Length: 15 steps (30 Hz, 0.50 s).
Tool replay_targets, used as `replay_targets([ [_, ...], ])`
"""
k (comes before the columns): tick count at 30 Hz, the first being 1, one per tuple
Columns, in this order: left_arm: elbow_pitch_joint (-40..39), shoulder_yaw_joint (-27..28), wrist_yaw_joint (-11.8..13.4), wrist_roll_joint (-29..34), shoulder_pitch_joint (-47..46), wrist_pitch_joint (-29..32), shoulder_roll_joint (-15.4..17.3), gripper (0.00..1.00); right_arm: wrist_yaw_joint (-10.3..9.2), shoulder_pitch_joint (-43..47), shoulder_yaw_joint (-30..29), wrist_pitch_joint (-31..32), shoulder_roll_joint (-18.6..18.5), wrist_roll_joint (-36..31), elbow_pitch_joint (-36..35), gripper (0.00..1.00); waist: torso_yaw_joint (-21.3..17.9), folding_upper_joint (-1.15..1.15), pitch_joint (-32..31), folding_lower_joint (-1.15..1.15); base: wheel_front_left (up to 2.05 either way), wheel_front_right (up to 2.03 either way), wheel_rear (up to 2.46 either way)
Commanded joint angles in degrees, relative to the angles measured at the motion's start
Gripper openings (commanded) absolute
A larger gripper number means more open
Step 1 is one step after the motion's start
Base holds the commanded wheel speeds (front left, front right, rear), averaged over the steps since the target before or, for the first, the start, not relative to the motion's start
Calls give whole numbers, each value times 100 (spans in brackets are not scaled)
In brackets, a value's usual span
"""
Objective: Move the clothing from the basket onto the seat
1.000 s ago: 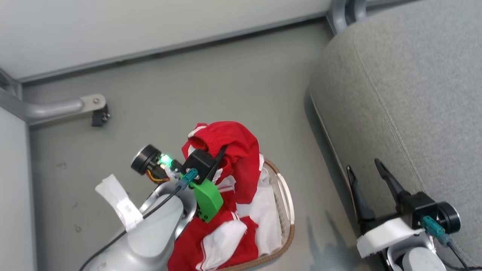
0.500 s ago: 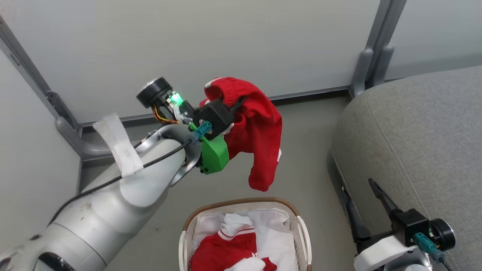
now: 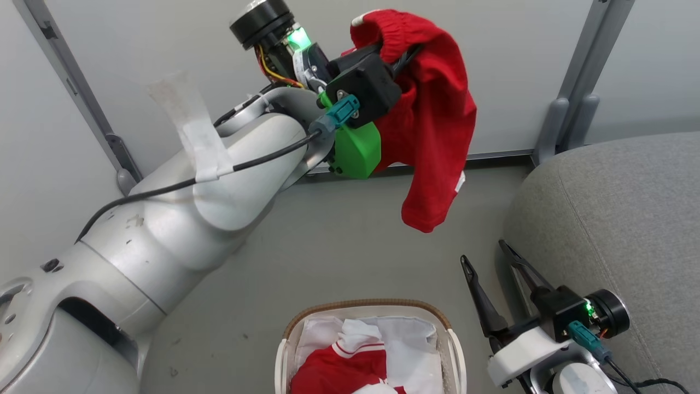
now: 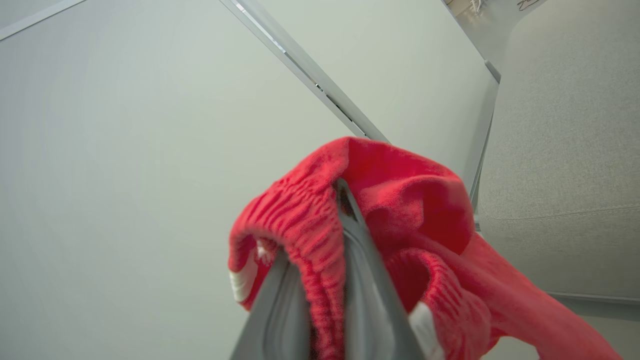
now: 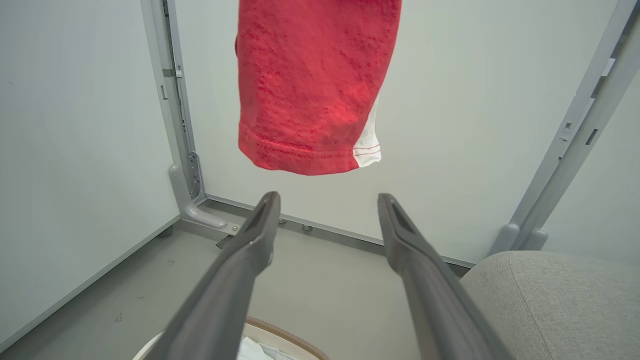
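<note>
One soft red garment with a ribbed waistband (image 3: 437, 109) clamped in the closed left gripper (image 3: 406, 52), hanging aloft, apart from the large grey fabric sofa (image 3: 618, 208). More red-and-white clothing (image 3: 333, 375) down in the small oval white basket with brown woven rim (image 3: 361, 302). Right gripper (image 3: 484, 253) spread wide, empty, beside the sofa.

a garment (image 3: 437, 109) hangs high above the floor (image 3: 328, 246), more clothing (image 3: 333, 375) lies in the basket (image 3: 372, 302) below it, and the sofa (image 3: 618, 202) stands to the right.
</note>
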Motion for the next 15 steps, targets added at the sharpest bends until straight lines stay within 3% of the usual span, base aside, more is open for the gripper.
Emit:
replay_targets([
  [1, -18, -33, 16, -96, -172, -25, -58, 0, -5, -100, -4, -28, -23, -78, 65, 100, 63, 0, -20, 1, 0, 0, 0],
  [15, -151, -325, 15, -427, -808, -44, -387, 0, -5, -872, -296, -28, -22, -583, 646, 100, 335, 0, 0, 1, 0, 0, 0],
])
